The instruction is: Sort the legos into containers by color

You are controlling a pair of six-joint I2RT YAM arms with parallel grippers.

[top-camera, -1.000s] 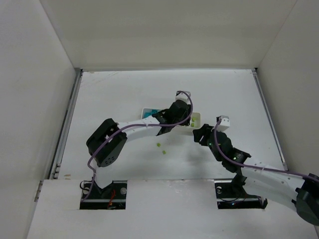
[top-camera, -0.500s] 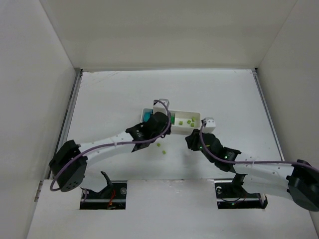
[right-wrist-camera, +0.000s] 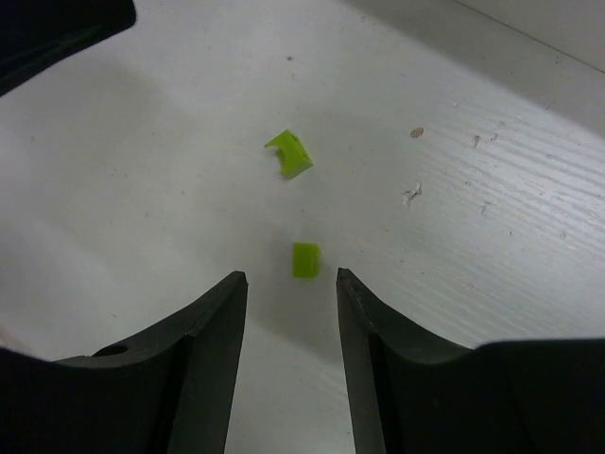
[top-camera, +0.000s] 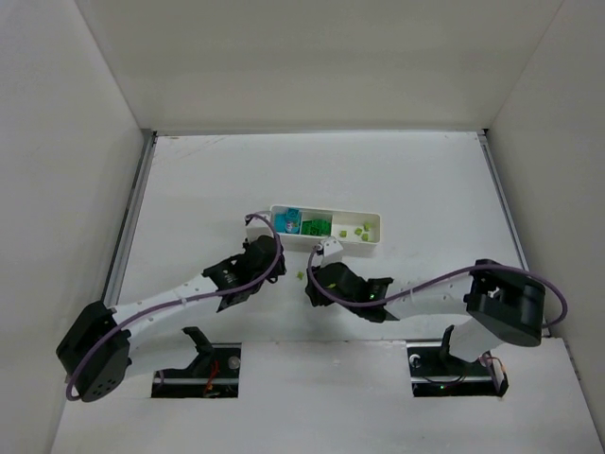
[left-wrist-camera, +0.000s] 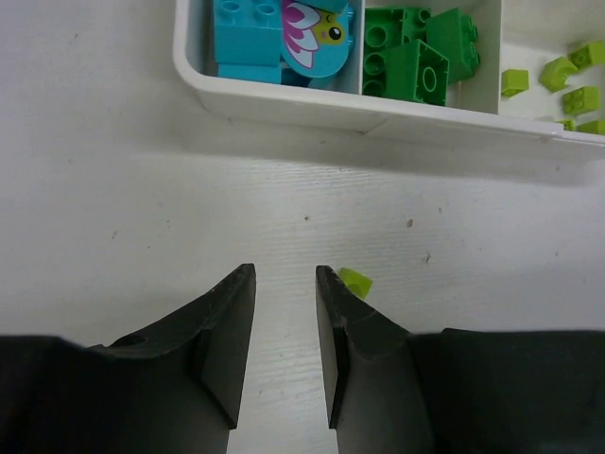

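1. Both arms have shifted in the last second. Your left arm has backed off the tray (top-camera: 326, 249) toward the near side, and your right arm has swung in leftward to the middle of the worktop (top-camera: 198, 189).
2. Your left pincer (left-wrist-camera: 284, 274) hangs low over bare worktop short of the tray, fingers slightly apart with nothing between them.
3. Your right pincer (right-wrist-camera: 291, 276) is also apart and empty. A small yellow-green brick (right-wrist-camera: 305, 259) lies on the worktop just ahead of its gap, and a notched yellow-green brick (right-wrist-camera: 289, 154) sits a little beyond.
4. The tray holds blue bricks (left-wrist-camera: 246, 38) in its left compartment, dark green bricks (left-wrist-camera: 411, 57) in the middle and yellow-green bricks (left-wrist-camera: 567, 80) in the right.
5. Judging from this, only the pale strays remain, and the right pincer is lined up on the nearer one. You need to lower and close squarely on it, since so small a piece can skid away.
6. Mind the crowding, because the two pincers work close together here.
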